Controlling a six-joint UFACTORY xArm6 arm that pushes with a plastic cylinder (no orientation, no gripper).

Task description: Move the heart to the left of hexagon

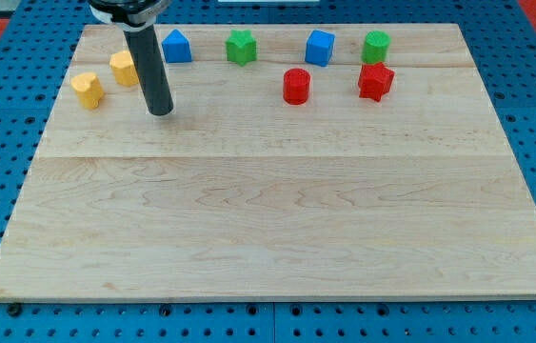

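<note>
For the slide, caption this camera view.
My tip rests just right of the yellow hexagon, with the yellow heart at its lower left.

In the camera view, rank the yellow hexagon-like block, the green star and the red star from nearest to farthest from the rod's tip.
From my tip:
1. Yellow hexagon-like block, just to the view's upper left.
2. Green star, to the view's upper right.
3. Red star, far to the view's right.

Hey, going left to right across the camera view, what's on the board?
Yellow heart → yellow hexagon → my tip → blue block → green star → red cylinder → blue cube. The green cylinder and red star share a column, so they are left out.
</note>
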